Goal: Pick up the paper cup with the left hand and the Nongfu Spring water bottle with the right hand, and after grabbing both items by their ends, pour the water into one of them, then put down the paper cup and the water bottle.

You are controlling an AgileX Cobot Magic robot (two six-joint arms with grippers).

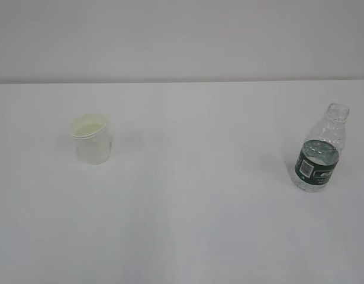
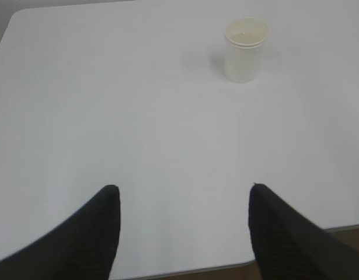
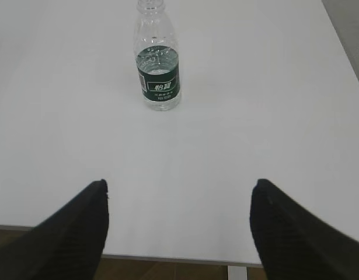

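The paper cup (image 1: 92, 138) stands upright on the left of the white table, white with a cream inside; the left wrist view has the paper cup (image 2: 245, 50) far ahead and to the right. My left gripper (image 2: 184, 188) hovers open over the table's near edge, nothing between its black fingers. The C'estbon water bottle (image 1: 319, 151) stands upright and uncapped on the right, with water up to its green label. In the right wrist view the bottle (image 3: 157, 58) is far ahead, left of centre. My right gripper (image 3: 179, 184) is open and empty. Neither gripper shows in the exterior view.
The white table (image 1: 193, 213) carries only the cup and the bottle. Its near edge (image 3: 167, 258) runs just under both grippers, with brown floor below. A pale wall rises behind the table's far edge.
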